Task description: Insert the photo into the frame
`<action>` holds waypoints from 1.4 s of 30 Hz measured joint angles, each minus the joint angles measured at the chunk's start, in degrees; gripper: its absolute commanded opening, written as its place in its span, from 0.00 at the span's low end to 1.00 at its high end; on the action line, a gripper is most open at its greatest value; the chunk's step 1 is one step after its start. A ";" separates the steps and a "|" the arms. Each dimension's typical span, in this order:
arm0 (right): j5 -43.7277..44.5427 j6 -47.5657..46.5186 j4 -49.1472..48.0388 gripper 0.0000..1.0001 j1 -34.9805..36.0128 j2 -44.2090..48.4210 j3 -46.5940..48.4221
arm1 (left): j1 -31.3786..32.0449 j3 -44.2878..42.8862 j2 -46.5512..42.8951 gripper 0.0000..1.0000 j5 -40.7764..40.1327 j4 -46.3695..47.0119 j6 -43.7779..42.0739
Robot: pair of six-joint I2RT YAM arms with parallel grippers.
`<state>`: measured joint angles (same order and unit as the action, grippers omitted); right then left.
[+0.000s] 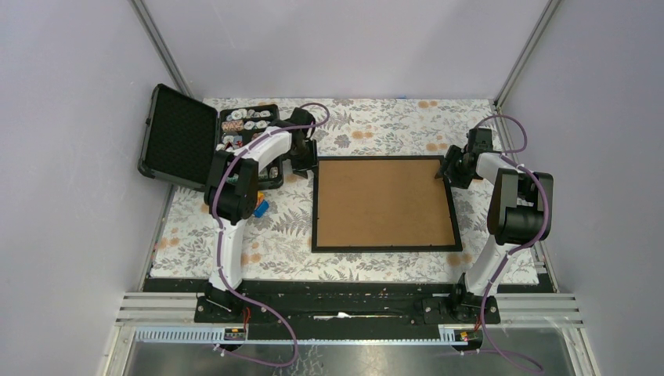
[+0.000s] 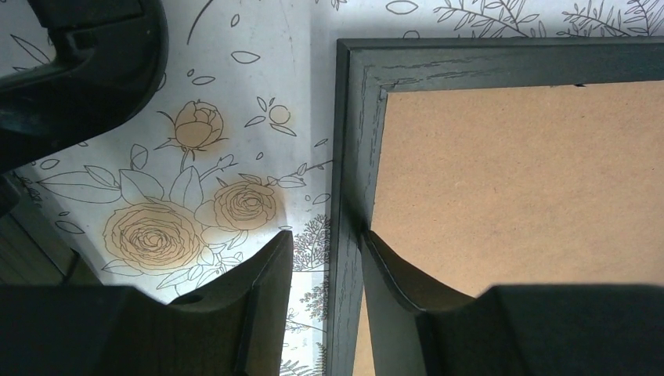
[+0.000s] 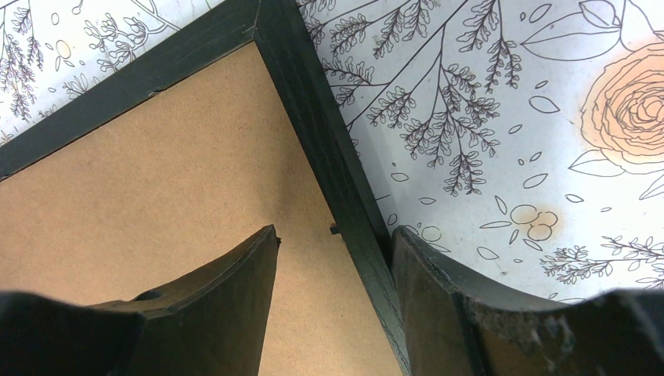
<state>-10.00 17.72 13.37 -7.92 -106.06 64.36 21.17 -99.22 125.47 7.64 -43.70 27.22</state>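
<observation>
One frame (image 1: 384, 204) lies back-up on the floral cloth (image 1: 376, 125), the left gripper (image 2: 326, 235) and the right gripper (image 3: 335, 230) each part-open astride its far-corner moulding, gripping nothing, while one open black case (image 1: 178, 137) holds small round items (image 1: 247, 125).

Matt black scuffed moulding on frame (image 1: 384, 204); back matt brown fibreboard; tablecloth (image 1: 274, 235) smooth.

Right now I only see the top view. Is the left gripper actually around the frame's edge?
Observer: Yes, the left gripper straddles the frame's left moulding.
Operator: Clamped?
Observer: No. Its inner finger touches the moulding; the other stands clear, over the cloth.
Operator: And the right?
Observer: The right gripper straddles the right moulding: outer finger against it, the other off it, above the board.
</observation>
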 measured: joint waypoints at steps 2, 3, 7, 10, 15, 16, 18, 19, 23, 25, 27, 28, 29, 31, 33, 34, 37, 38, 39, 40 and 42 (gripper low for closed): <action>0.00 0.00 0.02 0.62 0.00 -0.02 0.02 | 0.20 0.00 0.00 0.42 -0.37 0.00 0.00; 0.00 0.00 0.02 0.62 0.00 -0.02 0.02 | 0.20 0.00 0.00 0.42 -0.37 0.00 0.00; 0.00 -0.04 0.04 0.62 0.00 -0.02 0.02 | 0.22 0.00 0.00 0.42 -0.42 0.02 0.02; 0.00 -0.04 0.04 0.62 0.00 -0.02 0.04 | 0.37 0.00 0.02 0.42 -0.68 0.00 0.02; 0.02 -0.07 0.07 0.62 0.02 -0.07 0.09 | 1.29 -1.44 0.76 0.42 -2.25 -1.27 -0.02; 0.02 -0.09 0.07 0.62 0.04 -0.07 0.09 | 1.49 -1.92 1.05 0.42 -2.71 -1.73 -0.02; 0.04 -0.15 0.07 0.62 0.04 -0.07 0.09 | 1.81 -2.86 1.55 0.42 -3.43 -2.60 0.00; 0.02 -0.15 0.07 0.62 0.04 -0.07 0.09 | 1.92 -3.41 1.88 0.42 -3.63 -3.06 0.00; 0.04 -0.17 0.09 0.62 0.07 -0.07 0.09 | 2.45 -6.62 4.04 0.42 -4.09 -5.44 0.04; 0.02 -0.17 0.09 0.62 0.07 -0.07 0.09 | 2.93 -7.93 4.87 0.42 -4.46 -5.92 0.46; 0.07 -0.31 0.11 0.62 0.11 -0.07 0.11 | 4.04 -8.92 5.88 0.42 -4.44 -5.42 1.16; 0.13 -0.44 0.11 0.62 0.11 -0.07 0.13 | 4.57 -9.07 5.90 0.42 -5.42 -5.51 1.20; 0.20 -0.46 0.11 0.62 0.11 -0.07 0.13 | 4.90 -9.35 6.03 0.42 -6.36 -5.75 1.31; 0.31 -0.55 0.15 0.62 0.13 -0.07 0.15 | 5.25 -10.80 6.80 0.45 -7.56 -7.06 1.44; 0.37 -0.63 0.24 0.64 0.17 -0.07 0.20 | 5.84 -12.35 7.41 0.52 -8.98 -8.59 1.33; 0.44 -0.66 0.35 0.67 0.22 -0.07 0.26 | 6.14 -12.22 7.26 0.56 -9.44 -8.39 1.29; 0.66 -0.94 1.27 0.82 0.66 -0.13 0.85 | 6.88 -8.72 5.14 0.71 -9.29 -4.63 1.33; 0.94 -1.05 2.12 0.87 1.07 -0.17 1.33 | 6.99 -7.52 4.55 0.75 -8.41 -3.39 1.49; 1.51 -1.18 2.69 0.91 1.46 -0.17 1.62 | 7.06 -6.56 4.07 0.79 -7.39 -2.45 1.53; 2.05 -1.33 3.74 0.93 1.97 -0.17 2.10 | 7.08 -5.79 3.76 0.81 -6.36 -1.86 1.40; 4.17 -1.46 6.58 0.98 3.15 -0.20 3.06 | 7.08 -3.50 2.45 0.84 -4.44 0.20 1.05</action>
<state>-5.82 16.25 19.94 -4.78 -106.26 67.42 28.25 -102.72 127.92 3.20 -43.51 28.27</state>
